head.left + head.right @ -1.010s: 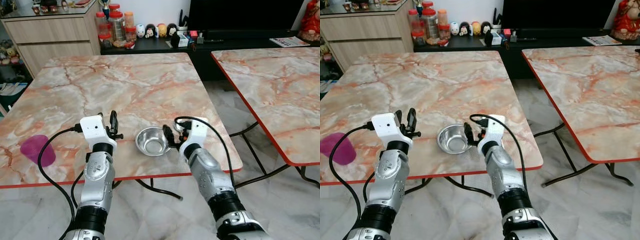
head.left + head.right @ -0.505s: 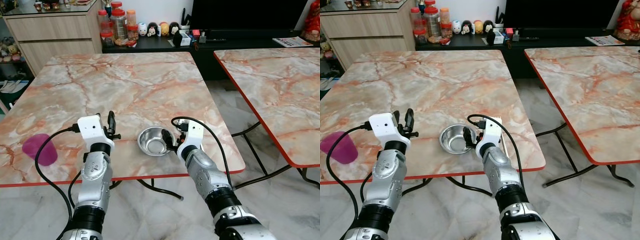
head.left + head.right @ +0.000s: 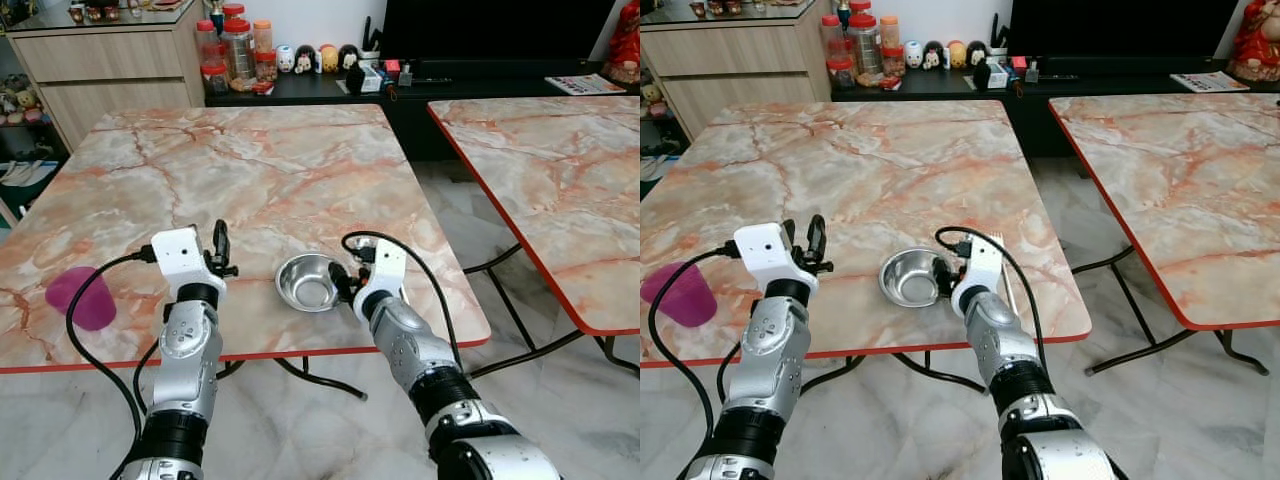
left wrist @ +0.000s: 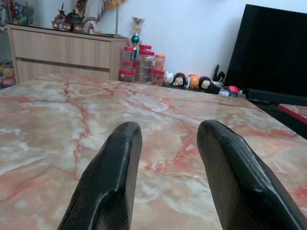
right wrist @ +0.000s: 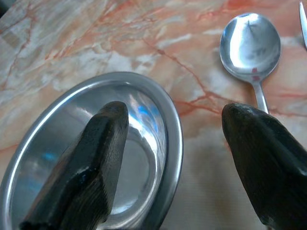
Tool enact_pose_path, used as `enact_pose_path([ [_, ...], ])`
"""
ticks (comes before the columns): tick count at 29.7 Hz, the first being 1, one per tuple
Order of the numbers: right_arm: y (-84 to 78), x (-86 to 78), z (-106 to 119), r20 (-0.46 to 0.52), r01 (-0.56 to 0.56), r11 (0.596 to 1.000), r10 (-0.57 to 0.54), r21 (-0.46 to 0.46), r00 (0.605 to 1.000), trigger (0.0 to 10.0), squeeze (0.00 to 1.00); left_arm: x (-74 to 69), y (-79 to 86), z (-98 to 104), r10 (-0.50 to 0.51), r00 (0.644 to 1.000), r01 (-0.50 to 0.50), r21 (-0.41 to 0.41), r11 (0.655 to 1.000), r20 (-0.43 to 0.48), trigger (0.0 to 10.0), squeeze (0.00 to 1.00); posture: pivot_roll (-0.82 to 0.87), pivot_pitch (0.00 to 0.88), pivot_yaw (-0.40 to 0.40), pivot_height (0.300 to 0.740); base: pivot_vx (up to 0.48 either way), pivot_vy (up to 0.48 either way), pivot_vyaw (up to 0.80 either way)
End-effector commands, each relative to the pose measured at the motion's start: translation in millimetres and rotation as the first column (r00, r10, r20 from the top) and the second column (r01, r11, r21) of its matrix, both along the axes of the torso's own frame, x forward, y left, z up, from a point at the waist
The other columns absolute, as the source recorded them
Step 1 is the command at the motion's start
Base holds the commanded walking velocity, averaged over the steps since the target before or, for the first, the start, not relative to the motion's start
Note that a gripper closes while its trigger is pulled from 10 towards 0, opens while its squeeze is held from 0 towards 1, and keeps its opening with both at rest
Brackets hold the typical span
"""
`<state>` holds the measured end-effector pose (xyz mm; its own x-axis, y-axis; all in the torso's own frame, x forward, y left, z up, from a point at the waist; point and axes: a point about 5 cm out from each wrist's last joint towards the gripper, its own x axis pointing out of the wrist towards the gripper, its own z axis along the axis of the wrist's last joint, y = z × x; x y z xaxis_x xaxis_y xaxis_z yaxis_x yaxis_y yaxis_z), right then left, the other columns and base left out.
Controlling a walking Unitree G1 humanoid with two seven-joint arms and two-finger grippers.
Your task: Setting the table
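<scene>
Right gripper (image 5: pixel 168 143) spread wide, astride rim of steel bowl (image 3: pixel 309 281): one finger inside, other outside, spoon (image 5: pixel 250 50) just beyond. Left gripper (image 4: pixel 165 177) parted, empty, over marble table (image 3: pixel 250 170). Risk: thin slick rim slipping, bowl tipping, outer finger knocking spoon.

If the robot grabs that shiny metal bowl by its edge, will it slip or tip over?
The steel bowl looks thin and polished, so it is probably light and a bit slippery. The right gripper is open, one finger inside the rim and one outside; a one-sided pinch may tilt it. It sits low and wide on the marble table, so a push would likely slide it.
</scene>
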<state>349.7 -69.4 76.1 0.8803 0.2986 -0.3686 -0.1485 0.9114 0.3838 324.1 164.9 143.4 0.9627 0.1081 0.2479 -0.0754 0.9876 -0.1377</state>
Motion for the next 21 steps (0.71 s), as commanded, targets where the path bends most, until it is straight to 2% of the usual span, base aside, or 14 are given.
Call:
enact_pose_path([
  [1, 4.8, 2.8, 4.1, -0.004, -0.005, 1.000, 0.005, 0.013, 1.000, 10.0, 0.00, 2.3, -2.8, 9.1, -0.019, 1.000, 0.019, 0.018, 1.000, 0.021, 10.0, 0.00, 0.02, 0.000, -0.021, 0.732, 0.000, 0.000, 0.00],
  [12, 6.9, 3.0, 1.0, -0.037, -0.006, 1.000, 0.007, 0.017, 0.999, 10.0, 0.00, 4.7, -5.5, 18.8, -0.035, 0.999, 0.033, 0.040, 0.999, 0.038, 10.0, 0.00, 0.03, 0.000, -0.020, 0.732, 0.000, 0.000, 0.00],
  [13, 7.4, 3.0, 0.9, -0.039, -0.011, 1.000, 0.012, 0.018, 0.999, 8.3, 0.00, 5.0, -5.7, 19.5, -0.037, 0.999, 0.035, 0.041, 0.999, 0.039, 10.0, 0.00, 0.03, 0.000, -0.021, 0.732, 0.000, 0.000, 0.00],
  [14, 7.6, 3.1, 1.0, -0.038, -0.014, 1.000, 0.015, 0.020, 0.999, 8.3, 0.00, 5.1, -5.7, 19.6, -0.037, 0.999, 0.036, 0.041, 0.999, 0.038, 10.0, 0.00, 0.03, 0.000, -0.021, 0.732, 0.000, 0.000, 0.00],
  [15, 7.6, 3.3, 1.4, -0.034, -0.016, 1.000, 0.017, 0.019, 0.999, 0.0, 0.00, 4.9, -6.0, 20.1, -0.038, 0.999, 0.036, 0.042, 0.998, 0.039, 10.0, 0.00, 0.03, 0.000, -0.021, 0.732, 0.000, 0.000, 0.00],
  [21, 7.2, 4.0, 2.3, -0.024, -0.024, 1.000, 0.024, 0.020, 0.999, 0.0, 0.00, 4.0, -8.7, 25.4, -0.045, 0.998, 0.043, 0.044, 0.998, 0.051, 10.0, 0.00, 0.03, 0.000, -0.022, 0.732, 0.000, 0.000, 0.00],
])
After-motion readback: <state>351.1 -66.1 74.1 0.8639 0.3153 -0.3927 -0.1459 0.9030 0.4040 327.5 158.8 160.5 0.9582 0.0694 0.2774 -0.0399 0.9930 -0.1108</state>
